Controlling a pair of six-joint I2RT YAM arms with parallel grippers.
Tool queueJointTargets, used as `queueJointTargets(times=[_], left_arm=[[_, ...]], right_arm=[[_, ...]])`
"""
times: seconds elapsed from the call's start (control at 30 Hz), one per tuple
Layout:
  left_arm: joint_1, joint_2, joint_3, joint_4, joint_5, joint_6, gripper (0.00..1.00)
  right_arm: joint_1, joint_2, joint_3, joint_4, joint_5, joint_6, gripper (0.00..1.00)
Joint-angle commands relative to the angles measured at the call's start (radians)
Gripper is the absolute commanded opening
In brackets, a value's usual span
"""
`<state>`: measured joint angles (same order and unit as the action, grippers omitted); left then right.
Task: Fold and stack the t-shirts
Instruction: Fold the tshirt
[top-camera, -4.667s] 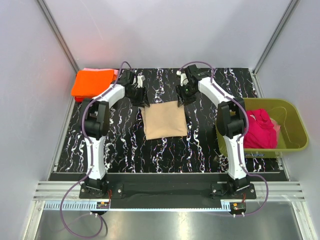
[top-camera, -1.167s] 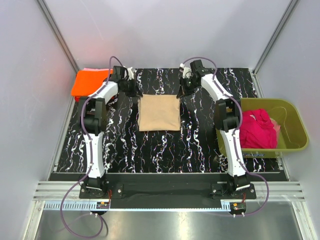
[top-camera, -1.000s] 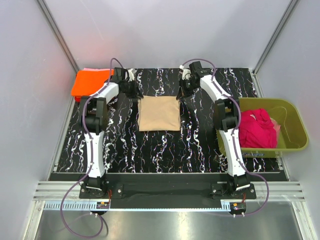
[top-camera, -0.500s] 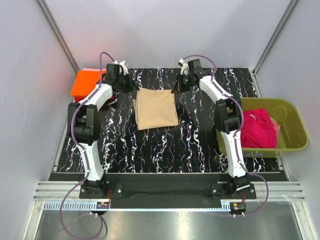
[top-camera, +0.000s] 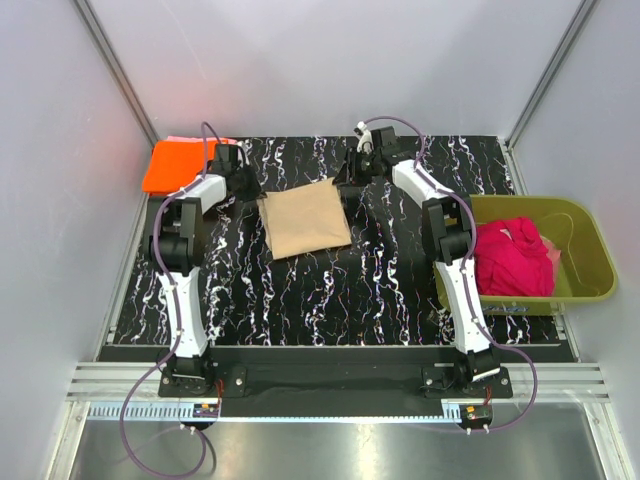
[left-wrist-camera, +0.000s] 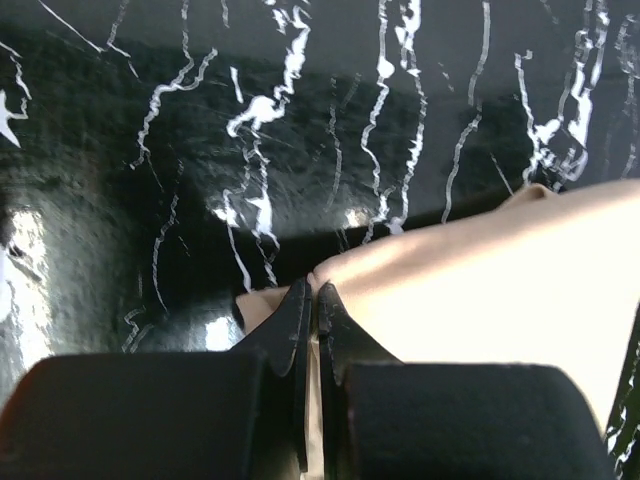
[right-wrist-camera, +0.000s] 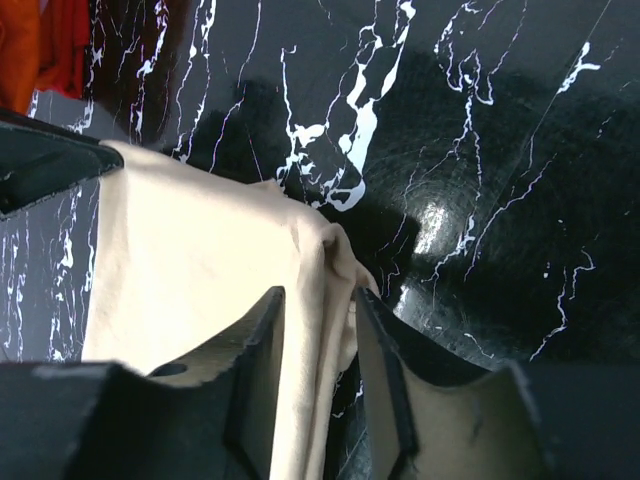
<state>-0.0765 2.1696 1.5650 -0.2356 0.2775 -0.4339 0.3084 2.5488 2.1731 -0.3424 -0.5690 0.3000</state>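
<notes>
Now I am dragging the folded tan-beige cloth t-shirt (top-camera: 304, 218) further left toward the bright orange folded t-shirt (top-camera: 178, 166), left gripper clenching its far left corner and right gripper open around its far right corner.

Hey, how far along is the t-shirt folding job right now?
Done: the orange t-shirt lies folded at the far left corner of the table. In hand: the tan t-shirt is folded flat, with the left gripper pinching a far corner and the right gripper open around the other, probably to move it onto the stack. Left: the magenta t-shirt sits crumpled in the olive tub, unfolded.
</notes>
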Motion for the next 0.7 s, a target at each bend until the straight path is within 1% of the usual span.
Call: queueJointTargets(times=[0.0, 0.1, 0.27, 0.37, 0.47, 0.5, 0.6, 0.67], left_arm=[[0.02, 0.01, 0.096, 0.021, -0.009, 0.032, 0.0], [0.032, 0.028, 0.125, 0.018, 0.021, 0.037, 0.0], [0.032, 0.036, 0.154, 0.015, 0.103, 0.026, 0.0], [0.027, 0.004, 0.152, 0.01, 0.166, -0.006, 0.0], [0.018, -0.069, 0.127, 0.001, 0.121, 0.0, 0.0], [0.018, -0.076, 0.132, -0.039, 0.077, 0.009, 0.0], [0.027, -0.053, 0.165, -0.114, 0.008, 0.052, 0.0], [0.037, -0.051, 0.138, -0.113, -0.02, 0.052, 0.0]], right_arm=[[0.001, -0.035, 0.033, 0.013, 0.007, -0.016, 0.42], [0.003, -0.068, -0.002, -0.01, 0.015, -0.027, 0.49], [0.008, -0.136, -0.125, -0.023, 0.014, -0.036, 0.51], [0.009, -0.148, -0.171, -0.023, 0.017, -0.044, 0.5], [0.011, -0.144, -0.179, -0.02, -0.006, -0.039, 0.5], [0.011, -0.145, -0.179, -0.015, -0.018, -0.035, 0.51], [0.012, -0.15, -0.182, 0.008, -0.028, -0.019, 0.5], [0.014, -0.147, -0.18, 0.029, -0.043, -0.009, 0.51]])
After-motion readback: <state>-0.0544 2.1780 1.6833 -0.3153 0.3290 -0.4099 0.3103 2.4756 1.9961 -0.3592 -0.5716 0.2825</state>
